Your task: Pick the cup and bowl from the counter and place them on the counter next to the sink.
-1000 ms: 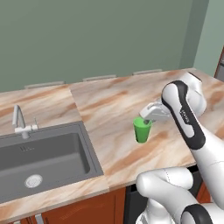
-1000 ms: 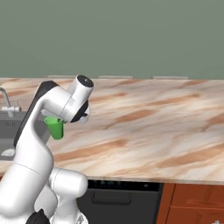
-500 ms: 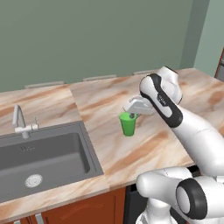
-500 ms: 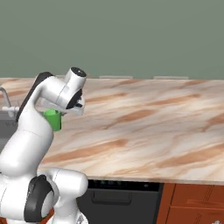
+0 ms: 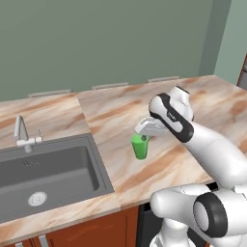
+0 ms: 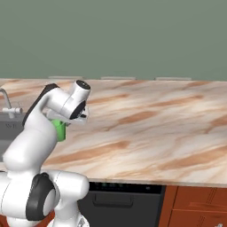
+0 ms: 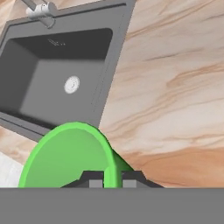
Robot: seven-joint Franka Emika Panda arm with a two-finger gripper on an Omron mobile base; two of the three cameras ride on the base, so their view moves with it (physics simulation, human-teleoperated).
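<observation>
Cup in transit toward the sink, held off the surface.

Nearest, the jaws of the gripper (image 5: 143, 136) pinched the rim of the cup (image 5: 140, 147), one finger inside the wall and one outside by the hand view, and the cup hung well above the surface (image 5: 120, 166). Beyond it lay a bare strip of stone, then the sink (image 5: 53, 171) with its drain and, farthest, the faucet (image 5: 21, 135). This looked like the carrying step for the cup; the bowl's turn would come after. The next move seemed to call for lowering the cup onto that strip beside the basin, short of its edge, before letting go.
</observation>
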